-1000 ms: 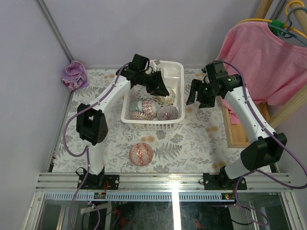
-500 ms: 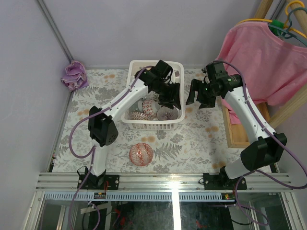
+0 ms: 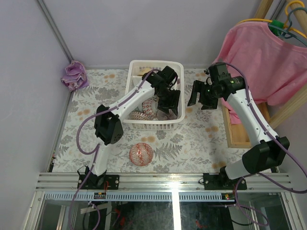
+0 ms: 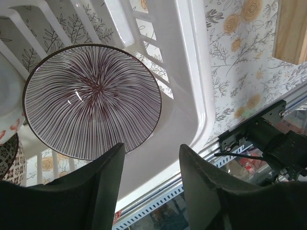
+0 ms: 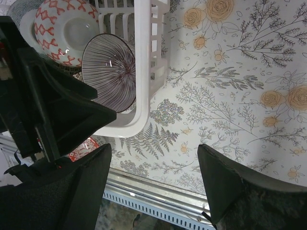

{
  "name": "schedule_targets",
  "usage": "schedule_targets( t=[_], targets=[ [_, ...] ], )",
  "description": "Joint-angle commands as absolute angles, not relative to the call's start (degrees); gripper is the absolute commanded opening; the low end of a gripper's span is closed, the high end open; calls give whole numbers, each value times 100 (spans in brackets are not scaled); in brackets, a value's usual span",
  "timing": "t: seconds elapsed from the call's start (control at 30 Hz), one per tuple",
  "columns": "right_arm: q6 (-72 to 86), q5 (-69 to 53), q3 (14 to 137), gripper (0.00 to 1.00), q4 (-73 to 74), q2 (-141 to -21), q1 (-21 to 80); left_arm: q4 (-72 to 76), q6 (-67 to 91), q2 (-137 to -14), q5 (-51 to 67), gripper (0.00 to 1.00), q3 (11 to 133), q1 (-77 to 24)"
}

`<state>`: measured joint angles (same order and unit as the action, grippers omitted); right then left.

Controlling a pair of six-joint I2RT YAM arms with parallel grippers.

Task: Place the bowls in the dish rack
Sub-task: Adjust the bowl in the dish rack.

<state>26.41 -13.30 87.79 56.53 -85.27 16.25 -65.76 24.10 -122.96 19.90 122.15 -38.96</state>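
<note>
Across table (image 3: 201, 139), most free room is on the near side & right of dish rack (image 3: 148, 125). Bare floral cloth runs from rack's near wall to front rail, w/ only one red-patterned bowl (image 3: 141, 153) on it, apart from rack. Rack sits mid-table toward the back, far end close to rear wall. Left wall runs along table's left edge, purple cloth (image 3: 74, 75) bunched in that back corner. Right edge is crowded: wooden frame (image 3: 235, 132) & hanging pink shirt (image 3: 261, 57).

Left gripper (image 4: 151, 153) hangs over rack's right near corner, fingers parted, nothing between them. Below it, striped bowl (image 4: 91, 98) sits tilted beside slotted right wall, next to red-white bowl (image 5: 62, 24). Right gripper (image 5: 153, 158) hovers outside rack's right rim over bare cloth, jaws wide, empty.

Cloth is white w/ grey ferns & orange flowers.
</note>
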Motion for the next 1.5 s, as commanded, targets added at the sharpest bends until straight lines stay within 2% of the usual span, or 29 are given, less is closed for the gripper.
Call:
schedule_targets(
  t=[0.0, 0.7, 1.0, 1.47],
  targets=[
    [2601, -1571, 8733, 80, 5752, -8257, 1563, -6992, 2454, -12389, 2044, 49, 12305, -4039],
    [2602, -1652, 8704, 80, 5713, -8279, 1505, -6836, 2423, -12713, 1077, 49, 11945, -4466],
    [2587, -1688, 8728, 80, 5704, -8321, 1508, -6465, 2500, -12630, 1111, 48, 11718, -4392],
    [2593, -1695, 8730, 80, 5691, -8353, 1495, -6096, 2581, -12614, 1092, 52, 11566, -4107]
  ],
)
